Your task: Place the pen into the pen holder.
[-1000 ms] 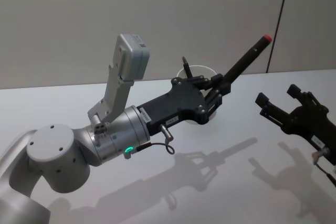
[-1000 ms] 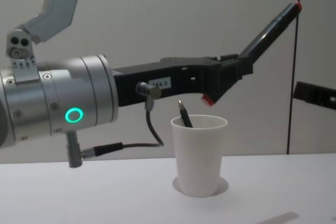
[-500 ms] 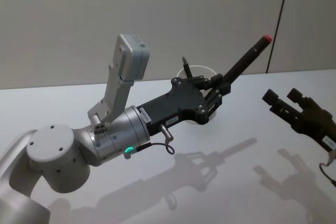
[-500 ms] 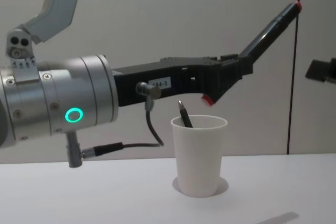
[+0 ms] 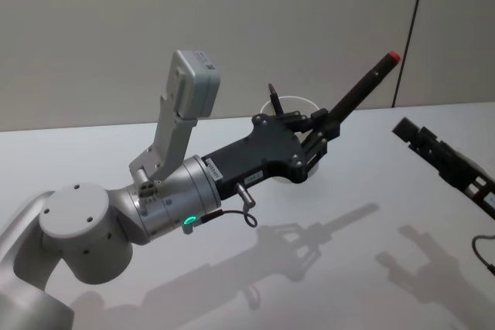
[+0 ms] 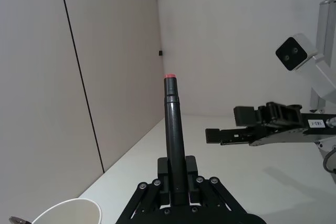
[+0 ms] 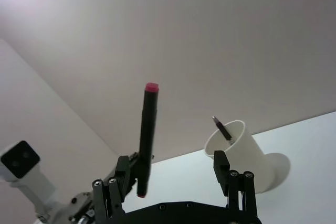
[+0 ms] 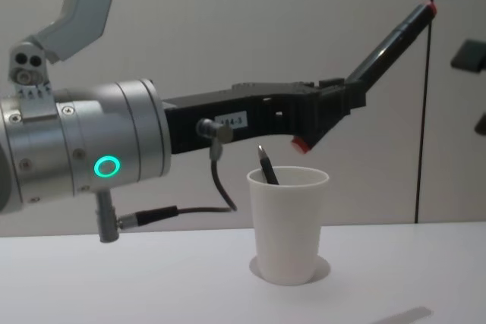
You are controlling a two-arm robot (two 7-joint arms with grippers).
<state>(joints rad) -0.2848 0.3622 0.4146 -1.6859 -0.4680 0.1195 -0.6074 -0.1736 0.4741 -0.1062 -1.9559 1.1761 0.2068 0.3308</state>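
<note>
Here a pale table (image 5: 348, 191) is backed by a plain wall (image 5: 232, 21). The pen holder (image 8: 288, 225), far centre, is occupied by a second pen (image 8: 267, 166); above it the red-tipped pen (image 5: 360, 90) is clamped in the left gripper (image 5: 319, 135), the right gripper (image 7: 171, 166) spread wide at right

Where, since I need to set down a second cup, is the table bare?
Bare: the white tabletop left of the white paper cup, under the left arm, and right of it, below the raised open right claw. Crowded: above the cup, where the left claw holds a black red-tipped pen; another dark pen leans inside.
</note>
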